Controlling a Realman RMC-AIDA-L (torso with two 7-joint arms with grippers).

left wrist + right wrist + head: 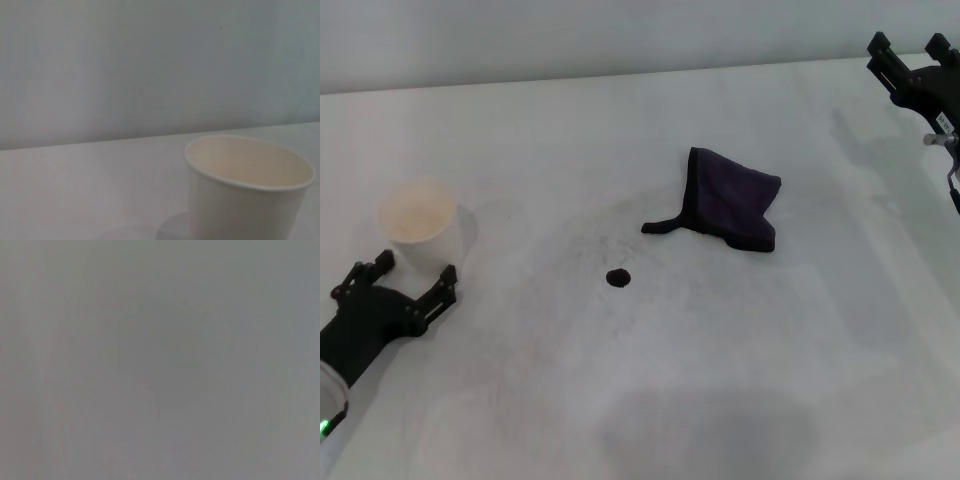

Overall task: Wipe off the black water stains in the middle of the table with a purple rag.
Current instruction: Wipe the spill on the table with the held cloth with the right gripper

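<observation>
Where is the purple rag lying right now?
In the head view the purple rag lies crumpled on the table right of centre, just beyond and right of the black stain, untouched by either gripper.

Three cameras, one shared object
Head view looks down across the table [650,400]; left wrist view sits low, close to the paper cup [417,222] [247,187] both show.

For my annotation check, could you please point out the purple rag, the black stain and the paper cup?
purple rag [735,200]: head view, middle of the cloth.
black stain [618,278]: head view, centre of the spot.
paper cup [418,222]: head view, its rim area.
</observation>
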